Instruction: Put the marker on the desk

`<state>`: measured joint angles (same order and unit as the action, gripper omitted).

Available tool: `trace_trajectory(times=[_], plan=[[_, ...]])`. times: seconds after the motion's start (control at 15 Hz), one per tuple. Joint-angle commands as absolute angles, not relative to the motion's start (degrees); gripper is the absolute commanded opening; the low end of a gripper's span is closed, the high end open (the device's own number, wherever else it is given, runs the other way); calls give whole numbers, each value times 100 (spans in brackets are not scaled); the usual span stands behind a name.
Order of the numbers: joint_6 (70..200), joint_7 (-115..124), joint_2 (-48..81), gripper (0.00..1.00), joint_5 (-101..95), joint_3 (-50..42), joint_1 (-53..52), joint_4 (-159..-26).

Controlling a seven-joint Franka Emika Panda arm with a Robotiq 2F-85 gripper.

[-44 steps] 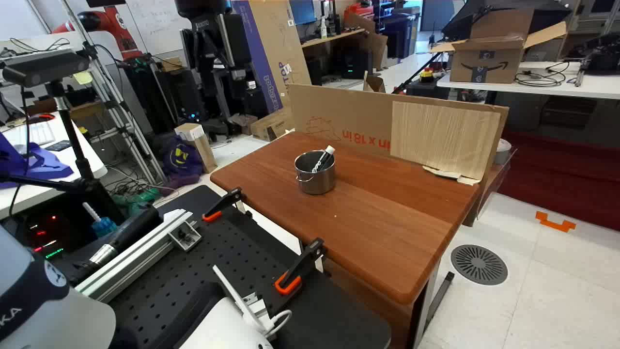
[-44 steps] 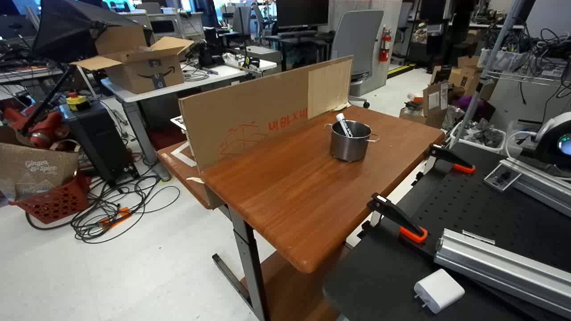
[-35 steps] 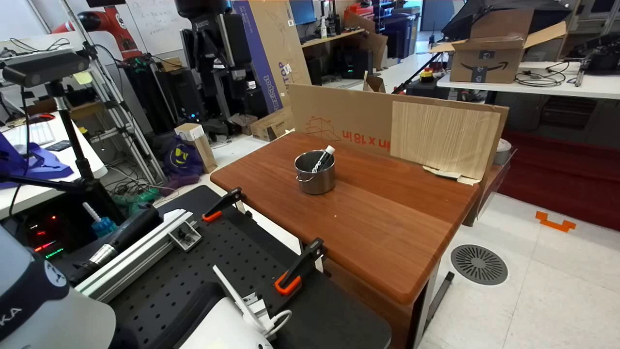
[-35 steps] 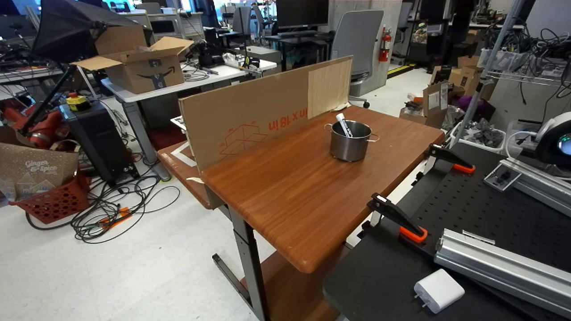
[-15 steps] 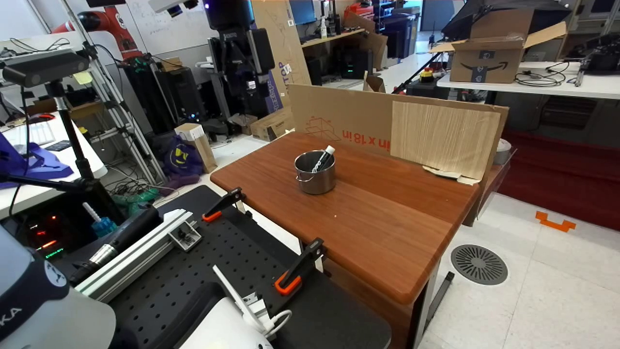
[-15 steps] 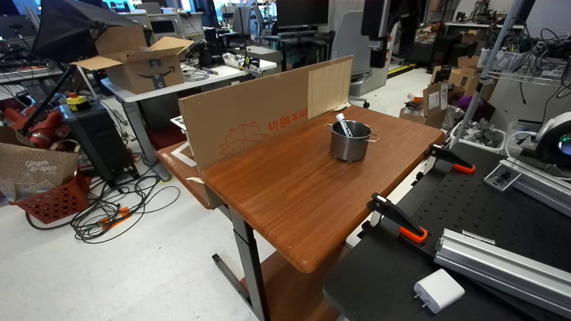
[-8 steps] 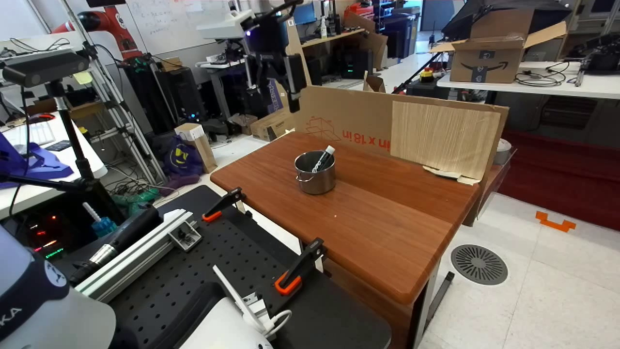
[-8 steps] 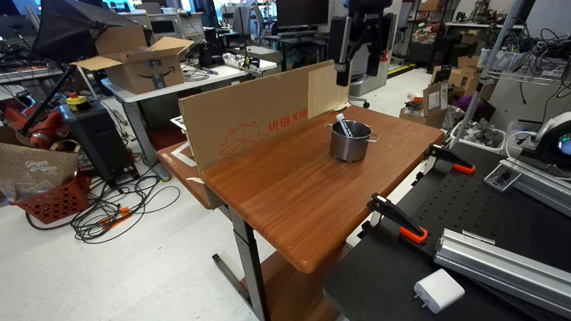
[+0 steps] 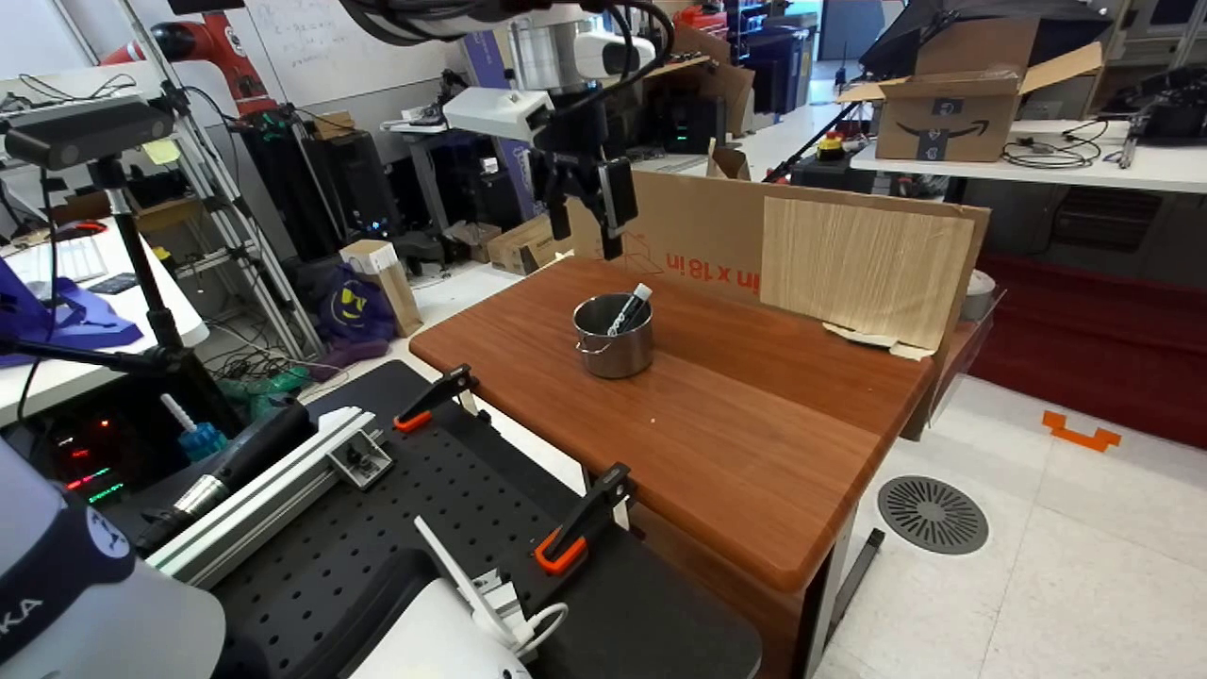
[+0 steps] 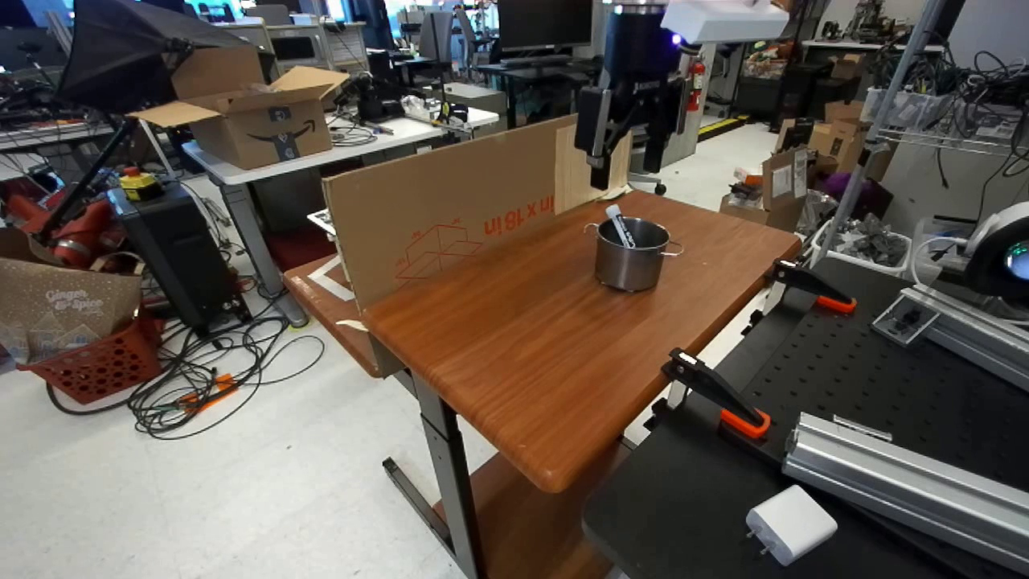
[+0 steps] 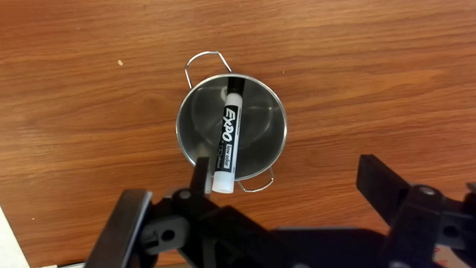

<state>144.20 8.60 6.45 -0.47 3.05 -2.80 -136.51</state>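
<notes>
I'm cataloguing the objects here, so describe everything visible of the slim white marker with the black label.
The slim white marker looks plastic, with a black label reading EXPO and low odor, one end black and one white. It leans inside a round grey metal pot, black end down, white end jutting past the rim. Only the pot appears to touch it.

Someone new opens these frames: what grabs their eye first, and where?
Likely the shiny metal pot on the reddish-brown desk, with a white-bodied marker leaning inside it, one end poking past the rim. Next, the gripper above the desk, its fingers spread and holding nothing. After that, the upright cardboard sheet with red upside-down print, along one edge of the desk.
</notes>
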Motion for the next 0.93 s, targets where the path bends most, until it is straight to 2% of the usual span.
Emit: trace_trajectory(times=[0.0,0.87], plan=[[14566,701,927,100,225,242,-206,-13450],[14484,652,1748,100,508,108,-52,-12855]])
